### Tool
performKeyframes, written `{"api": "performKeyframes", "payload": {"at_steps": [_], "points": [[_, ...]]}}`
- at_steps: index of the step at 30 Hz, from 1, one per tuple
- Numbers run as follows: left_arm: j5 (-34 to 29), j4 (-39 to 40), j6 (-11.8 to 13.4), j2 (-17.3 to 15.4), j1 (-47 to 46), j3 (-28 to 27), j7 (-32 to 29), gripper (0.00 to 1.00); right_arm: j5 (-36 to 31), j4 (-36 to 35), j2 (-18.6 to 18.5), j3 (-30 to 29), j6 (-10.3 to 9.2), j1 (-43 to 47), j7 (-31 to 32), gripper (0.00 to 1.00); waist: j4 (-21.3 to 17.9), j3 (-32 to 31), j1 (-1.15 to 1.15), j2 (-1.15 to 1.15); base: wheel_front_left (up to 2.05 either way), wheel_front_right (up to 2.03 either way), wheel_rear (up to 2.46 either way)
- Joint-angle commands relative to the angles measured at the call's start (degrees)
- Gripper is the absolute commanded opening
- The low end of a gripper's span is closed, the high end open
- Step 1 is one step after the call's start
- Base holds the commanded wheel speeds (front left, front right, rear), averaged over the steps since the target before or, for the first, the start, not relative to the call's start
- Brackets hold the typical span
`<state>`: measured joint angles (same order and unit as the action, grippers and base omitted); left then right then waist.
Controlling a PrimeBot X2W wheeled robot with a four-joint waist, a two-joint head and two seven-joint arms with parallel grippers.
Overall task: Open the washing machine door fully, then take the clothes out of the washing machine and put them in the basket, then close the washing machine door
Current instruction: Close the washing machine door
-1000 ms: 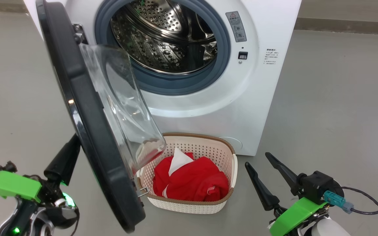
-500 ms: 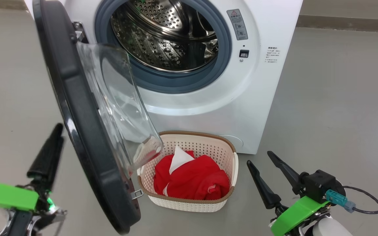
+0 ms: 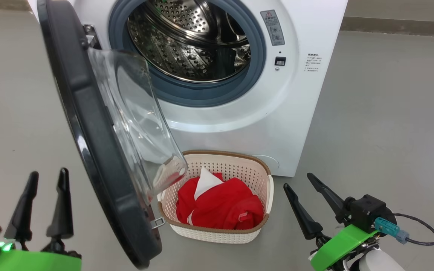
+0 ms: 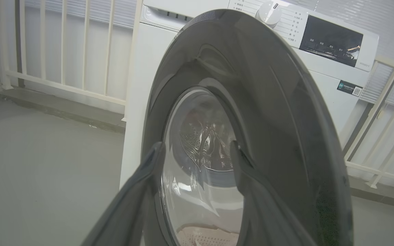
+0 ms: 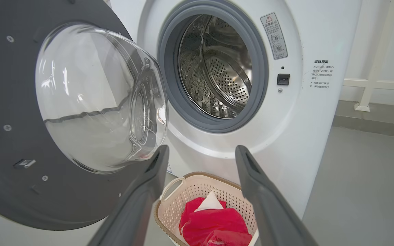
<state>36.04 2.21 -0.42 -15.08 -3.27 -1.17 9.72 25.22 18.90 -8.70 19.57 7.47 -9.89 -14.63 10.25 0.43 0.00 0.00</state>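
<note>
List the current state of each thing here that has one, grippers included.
washing machine door: open, swung out on its hinge, unlatched
washing machine: drum looks empty
basket: upright on the floor before the machine, holding clothes
clothes: bunched inside the basket
left gripper: open, empty
right gripper: open, empty

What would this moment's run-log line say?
door open; drum empty; clothes in basket; left gripper open at door's outside; right gripper open beside basket; pending: close door
</note>
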Motion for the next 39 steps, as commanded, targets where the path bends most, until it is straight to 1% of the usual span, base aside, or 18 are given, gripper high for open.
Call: {"api": "performKeyframes", "payload": {"at_steps": [1,5,12,17,26,31,39], "points": [[-3.66,0.75,0.90,-2.31,-0.76,-1.07,1.74,1.00,0.57,-1.32,0.09,0.88,0.02,-1.02,-0.37,1.00,-0.08,0.02,0.00,0.00,0.00,0.00,0.00],[-9.48,0.36,2.58,-2.17,0.27,0.05,4.16,1.00,0.72,-1.40,0.23,0.92,0.02,-1.09,-0.37,1.00,-0.32,0.15,0.00,0.00,0.00,0.00,0.00],[-14.25,-1.69,3.12,-0.81,2.18,0.88,5.15,1.00,0.89,-1.20,0.47,0.91,0.02,-0.44,-0.37,1.00,-0.31,-0.32,0.00,0.00,0.00,0.00,0.00],[-15.84,-1.93,3.13,0.59,3.02,0.13,5.25,1.00,0.94,-1.17,0.50,0.97,0.02,-0.20,-0.37,1.00,-0.29,-0.76,0.00,0.00,0.00,0.00,0.00],[-19.05,-1.97,1.39,4.50,4.83,-1.77,5.27,1.00,1.01,-1.28,0.33,1.18,0.02,0.27,-0.37,1.00,0.06,-1.19,0.00,0.00,0.00,0.00,0.00],[-20.24,-2.91,0.19,5.91,4.77,-2.91,5.27,1.00,1.16,-1.15,0.20,1.37,0.02,0.48,-0.37,1.00,0.31,-1.49,0.00,0.00,0.00,0.00,0.00],[-22.24,-3.69,-1.39,7.30,4.64,-4.29,5.28,1.00,1.36,-1.10,0.21,1.66,0.02,0.53,-0.37,1.00,0.51,-1.73,0.00,0.00,0.00,0.00,0.00]]}}
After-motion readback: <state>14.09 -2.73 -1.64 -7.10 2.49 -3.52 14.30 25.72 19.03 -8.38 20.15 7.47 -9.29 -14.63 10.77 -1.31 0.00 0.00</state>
